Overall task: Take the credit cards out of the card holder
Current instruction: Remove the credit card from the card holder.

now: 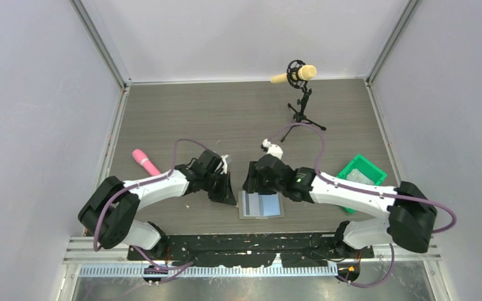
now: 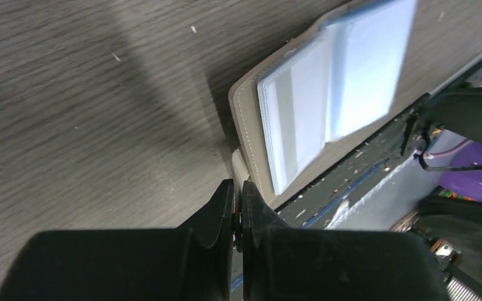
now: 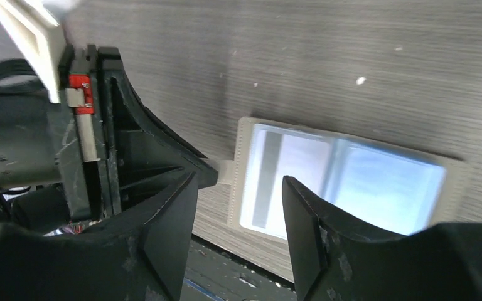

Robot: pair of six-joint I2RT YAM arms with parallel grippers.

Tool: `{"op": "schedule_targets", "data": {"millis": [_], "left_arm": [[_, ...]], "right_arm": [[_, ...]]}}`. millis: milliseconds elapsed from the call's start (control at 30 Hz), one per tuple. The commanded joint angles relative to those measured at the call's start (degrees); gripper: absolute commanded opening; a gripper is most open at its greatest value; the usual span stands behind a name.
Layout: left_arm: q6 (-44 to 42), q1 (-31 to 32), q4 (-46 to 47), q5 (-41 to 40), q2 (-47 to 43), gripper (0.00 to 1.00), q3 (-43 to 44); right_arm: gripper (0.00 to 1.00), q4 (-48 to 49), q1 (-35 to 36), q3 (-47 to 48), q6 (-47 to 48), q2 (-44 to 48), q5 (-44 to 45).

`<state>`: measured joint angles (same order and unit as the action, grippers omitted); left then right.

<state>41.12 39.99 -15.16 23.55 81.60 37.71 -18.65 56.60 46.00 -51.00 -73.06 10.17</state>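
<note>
The card holder (image 1: 262,205) lies open and flat near the table's front edge, grey-olive rim around light blue clear pockets. A pale credit card (image 3: 282,179) with a grey stripe shows through the left pocket, also in the left wrist view as the credit card (image 2: 295,125). My left gripper (image 1: 228,193) is at the holder's left side. Its jaws are shut on the small closure tab (image 3: 224,172) of the card holder (image 2: 251,119). My right gripper (image 3: 238,182) hangs open just above the holder's left half (image 3: 345,182), nothing between its fingers. The right gripper (image 1: 252,184) sits close beside the left one.
A green bin (image 1: 361,171) stands at the right beside the right arm. A pink object (image 1: 145,162) lies at the left. A microphone on a small tripod (image 1: 299,78) stands at the back. The black base plate (image 1: 251,248) borders the table just in front of the holder.
</note>
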Motion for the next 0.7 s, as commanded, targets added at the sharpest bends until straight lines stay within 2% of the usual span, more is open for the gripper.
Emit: {"op": "schedule_targets", "data": {"millis": [0,200,467,667], "left_arm": [[1.9,-0.2,3.5,1.7,-5.4,0.00,-1.1],[2.2,-0.1,3.3,-0.1,-10.0,0.00,-3.0],[2.1,-0.1,2.6,-0.3,-10.5,0.00,-2.5],[2.2,-0.1,2.2,-1.1,-10.9,0.00,-2.5]], "right_arm": [[0.60,4.0,3.7,2.9,-3.2,-4.9,3.2],[0.59,5.4,5.7,1.2,-3.4,-7.5,2.6],[0.59,7.7,6.7,-0.5,-3.0,-8.6,0.2],[0.50,5.3,7.9,-0.7,-3.7,-8.5,2.7]]}}
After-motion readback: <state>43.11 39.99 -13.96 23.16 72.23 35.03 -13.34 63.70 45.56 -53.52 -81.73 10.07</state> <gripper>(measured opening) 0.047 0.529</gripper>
